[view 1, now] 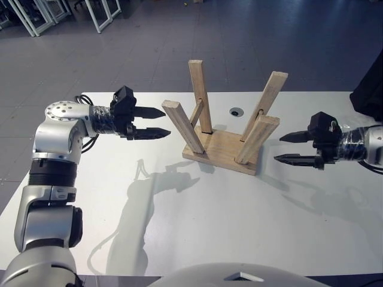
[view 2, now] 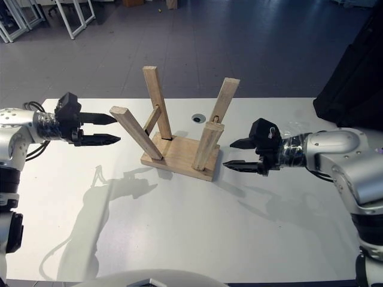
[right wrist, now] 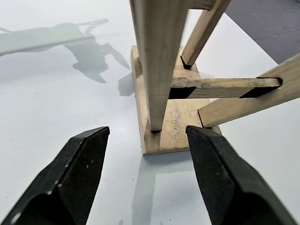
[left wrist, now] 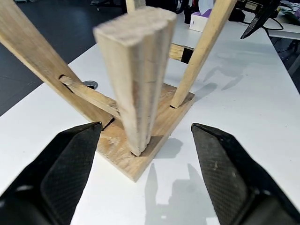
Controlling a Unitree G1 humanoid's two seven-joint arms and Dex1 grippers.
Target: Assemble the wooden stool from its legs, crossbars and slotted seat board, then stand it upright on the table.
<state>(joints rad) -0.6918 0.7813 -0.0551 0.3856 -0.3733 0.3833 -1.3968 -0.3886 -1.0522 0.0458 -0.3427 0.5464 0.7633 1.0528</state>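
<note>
The wooden stool lies upside down in the middle of the white table (view 1: 197,227): its seat board (view 1: 222,150) rests flat and several legs (view 1: 200,94) stick upward, splayed outward. Crossbars (view 1: 196,112) join the legs in pairs about halfway up. My left gripper (view 1: 157,122) hovers open just left of the near left leg (view 1: 184,127), fingertips pointing at it, not touching. My right gripper (view 1: 285,147) stands open a short way right of the near right leg (view 1: 257,139). In the left wrist view a leg (left wrist: 136,79) rises between the black fingers (left wrist: 70,164).
A small round cable hole (view 1: 237,111) sits in the table behind the stool. The table's far edge lies just beyond it, with grey floor and white frames (view 1: 99,12) farther off. Bare tabletop stretches in front of the stool.
</note>
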